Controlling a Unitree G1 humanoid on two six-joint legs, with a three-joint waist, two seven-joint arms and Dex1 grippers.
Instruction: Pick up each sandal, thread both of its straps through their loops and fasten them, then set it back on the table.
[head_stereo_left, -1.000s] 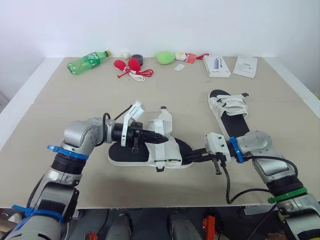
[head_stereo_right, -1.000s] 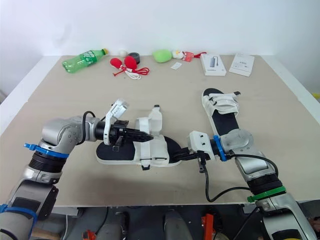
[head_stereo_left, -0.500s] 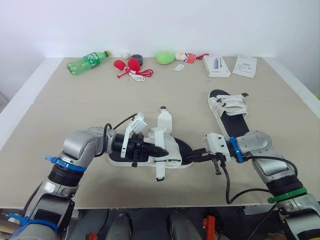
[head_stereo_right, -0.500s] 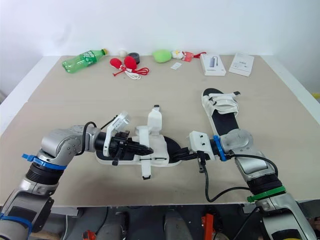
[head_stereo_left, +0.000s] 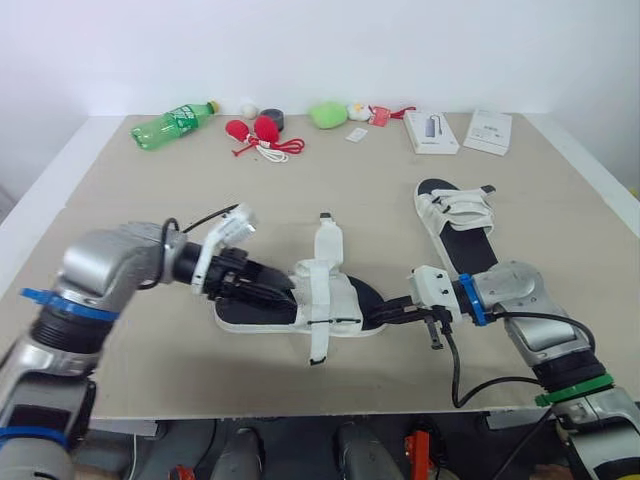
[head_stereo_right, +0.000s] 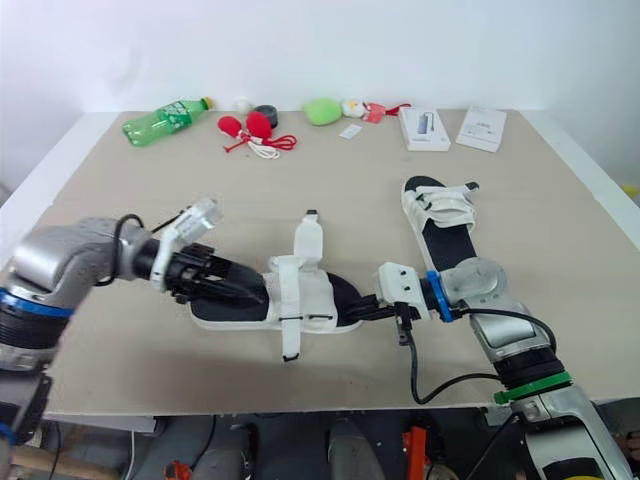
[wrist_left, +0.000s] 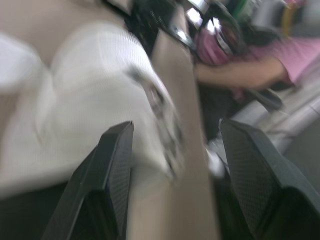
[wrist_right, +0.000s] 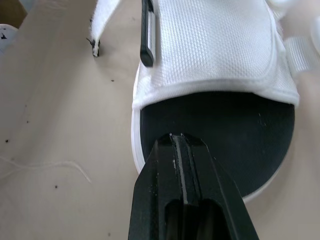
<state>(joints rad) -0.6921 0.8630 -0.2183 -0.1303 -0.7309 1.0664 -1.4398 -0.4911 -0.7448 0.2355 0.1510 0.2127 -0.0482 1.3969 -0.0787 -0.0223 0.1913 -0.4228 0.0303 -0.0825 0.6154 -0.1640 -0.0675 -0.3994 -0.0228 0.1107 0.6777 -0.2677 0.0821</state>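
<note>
The near sandal (head_stereo_left: 330, 297), black-soled with white straps, lies on the table (head_stereo_left: 130, 230) in front of me. One strap (head_stereo_left: 327, 243) stands up at its far side. Another strap (head_stereo_left: 318, 343) hangs loose over its near edge. My left gripper (head_stereo_left: 280, 288) reaches in from the left, open, with the white upper (wrist_left: 85, 100) beyond its fingers (wrist_left: 112, 165). On the sandal's toe end rests my right gripper (head_stereo_left: 386, 318), shut, its tip on the black insole (wrist_right: 225, 130). The second sandal (head_stereo_left: 458, 222) lies flat at the right with its straps across it.
Along the far edge sit a green bottle (head_stereo_left: 175, 122), red balls with a cord (head_stereo_left: 257, 131), a black roll (head_stereo_left: 275, 116), a green lump (head_stereo_left: 328, 114) and two flat boxes (head_stereo_left: 433, 131) (head_stereo_left: 490, 130). A person's pink sleeve (wrist_left: 250, 62) shows beyond the table edge.
My left gripper has opened, let go of the strap and drawn back to the left. The released strap now hangs over the sandal's near edge. The right gripper has stayed put.
</note>
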